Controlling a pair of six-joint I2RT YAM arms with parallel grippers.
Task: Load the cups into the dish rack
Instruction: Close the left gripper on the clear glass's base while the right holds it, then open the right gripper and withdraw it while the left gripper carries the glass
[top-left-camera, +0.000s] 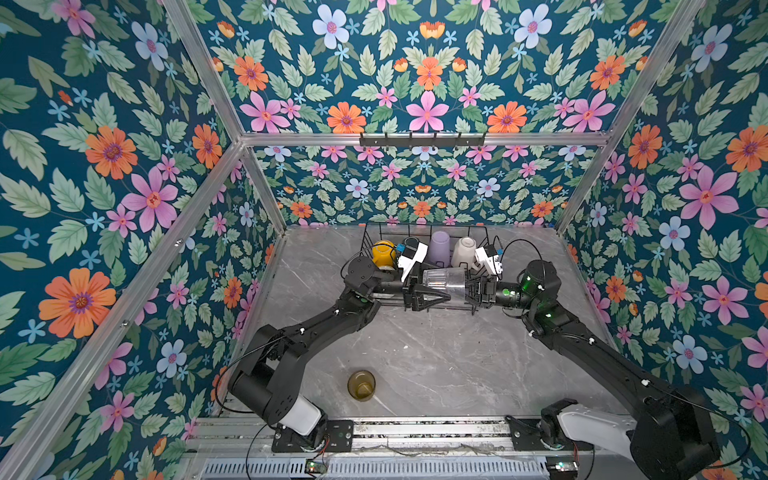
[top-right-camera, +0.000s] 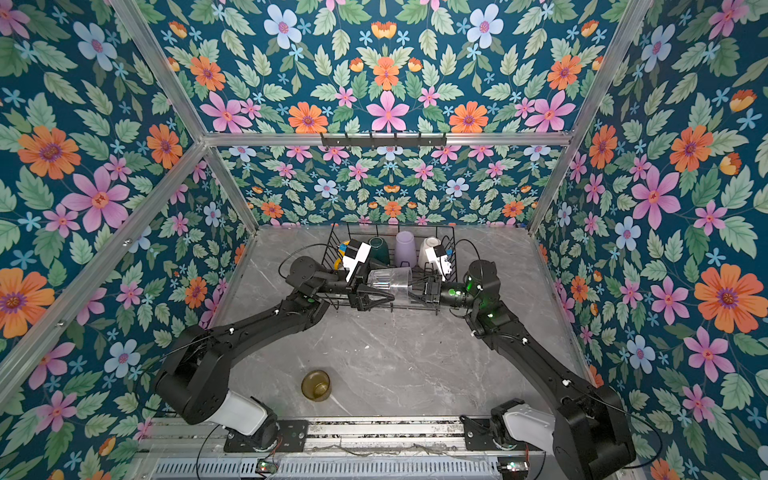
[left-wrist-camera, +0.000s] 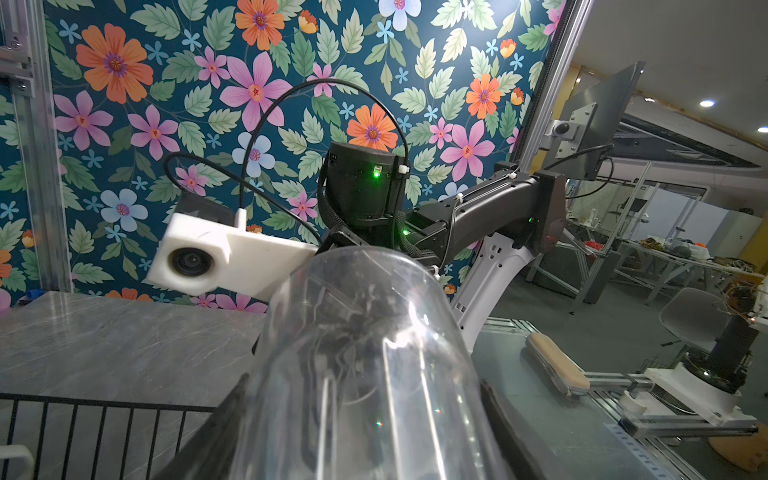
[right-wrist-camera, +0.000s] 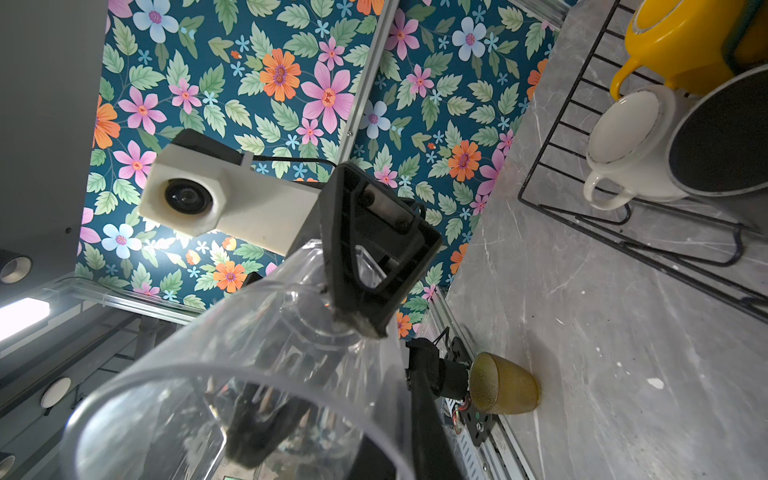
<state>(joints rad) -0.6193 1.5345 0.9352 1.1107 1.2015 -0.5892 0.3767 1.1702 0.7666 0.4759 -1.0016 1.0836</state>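
Two grippers meet mid-frame above the lower edge of the dish rack (top-left-camera: 367, 243). The right gripper (top-left-camera: 471, 289) pinches the rim of the clear glass (top-left-camera: 451, 279); the left gripper (top-left-camera: 438, 291) straddles its base, grip unclear. One olive glass (top-left-camera: 361, 385) stands alone on the open tabletop (top-left-camera: 457, 365), lower centre.

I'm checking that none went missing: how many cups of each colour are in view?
Yellow mug: 1
Teal cup: 1
Lilac tumbler: 1
White or cream mugs: 2
Black mug: 1
Clear glass: 1
Olive-amber glass: 1
Total: 8
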